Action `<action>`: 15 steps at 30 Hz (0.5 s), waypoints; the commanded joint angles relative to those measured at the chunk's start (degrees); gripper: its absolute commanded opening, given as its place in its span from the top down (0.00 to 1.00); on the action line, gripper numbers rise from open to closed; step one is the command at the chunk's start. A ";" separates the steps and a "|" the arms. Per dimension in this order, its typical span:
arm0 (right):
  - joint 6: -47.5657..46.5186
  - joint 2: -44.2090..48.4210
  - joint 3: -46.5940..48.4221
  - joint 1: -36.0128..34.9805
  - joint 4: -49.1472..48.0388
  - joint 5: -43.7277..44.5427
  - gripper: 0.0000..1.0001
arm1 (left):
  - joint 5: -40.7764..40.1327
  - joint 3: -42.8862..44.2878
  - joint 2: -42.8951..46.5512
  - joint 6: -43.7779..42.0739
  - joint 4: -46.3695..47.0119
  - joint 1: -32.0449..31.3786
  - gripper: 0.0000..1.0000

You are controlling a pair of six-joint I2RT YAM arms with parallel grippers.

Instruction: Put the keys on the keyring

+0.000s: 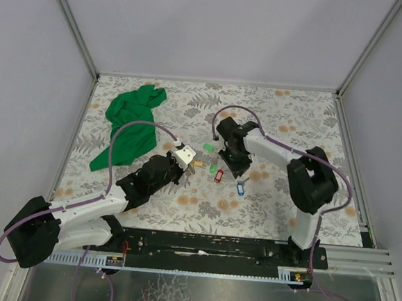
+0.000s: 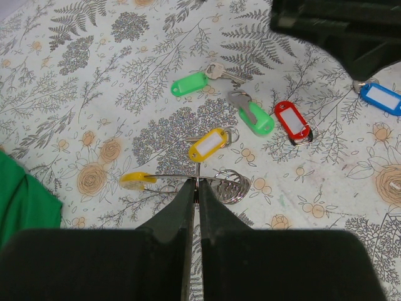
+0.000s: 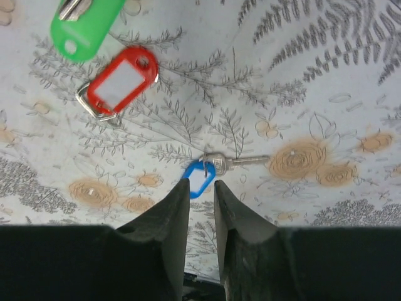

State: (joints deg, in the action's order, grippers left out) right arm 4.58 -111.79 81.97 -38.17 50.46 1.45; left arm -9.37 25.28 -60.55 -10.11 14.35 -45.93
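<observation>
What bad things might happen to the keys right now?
The left gripper pinches only thin wire of the keyring, so it might slip or twist. The right gripper is barely open by the blue key; it might shove the tag instead of catching it.

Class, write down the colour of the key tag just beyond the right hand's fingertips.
Blue tag; the right wrist view shows it best.
</observation>
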 commanded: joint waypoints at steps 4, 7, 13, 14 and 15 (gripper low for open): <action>4.31 16.86 -17.55 -0.76 -16.58 1.48 0.70 | 0.75 1.71 0.46 0.68 2.34 0.26 1.00; 5.66 22.23 -24.50 -1.28 -24.21 0.84 0.70 | 0.80 1.78 0.39 0.66 2.40 0.23 1.00; 7.26 28.79 -34.96 -2.08 -37.56 3.18 0.70 | 0.89 1.75 0.21 0.70 2.46 0.24 1.00; 7.42 29.31 -35.90 -2.08 -39.07 3.25 0.70 | 0.91 1.72 0.28 0.70 2.46 0.25 1.00; 7.61 29.48 -36.60 -2.08 -40.13 3.40 0.70 | 0.74 1.77 0.31 0.70 2.42 0.30 1.00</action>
State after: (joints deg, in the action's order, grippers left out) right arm 10.31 -85.49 48.03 -39.66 22.04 2.68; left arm -8.97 25.28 -60.55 -9.87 14.35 -45.93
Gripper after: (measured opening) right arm 0.299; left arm 0.010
